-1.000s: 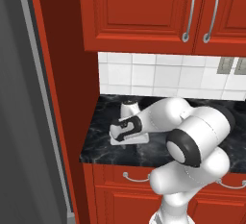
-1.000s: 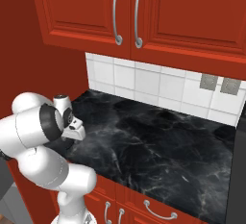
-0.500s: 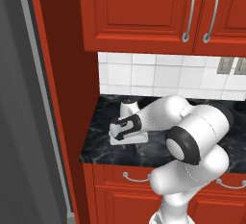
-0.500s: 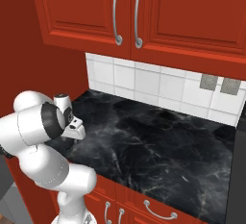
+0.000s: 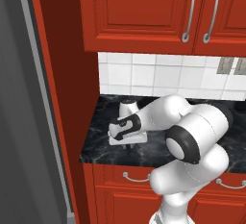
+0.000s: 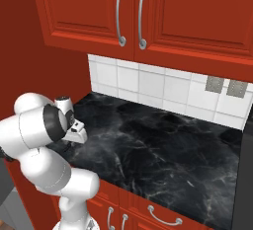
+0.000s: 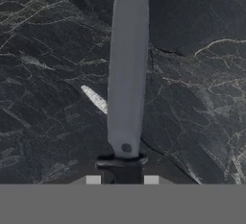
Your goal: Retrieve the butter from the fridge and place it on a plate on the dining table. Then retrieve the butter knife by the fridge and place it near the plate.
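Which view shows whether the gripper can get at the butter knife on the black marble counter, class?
The hand view: probably yes. The gripper sits right at the handle end of the butter knife, finger pads on either side, with nothing else on the counter between them.

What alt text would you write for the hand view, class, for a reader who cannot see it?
A slim grey butter knife lies on black, white-veined marble counter, its blade running up the picture. The gripper at the bottom has closed on its dark handle end.

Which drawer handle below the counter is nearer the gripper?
The left handle, just below the gripper; the other handle sits far to the right.
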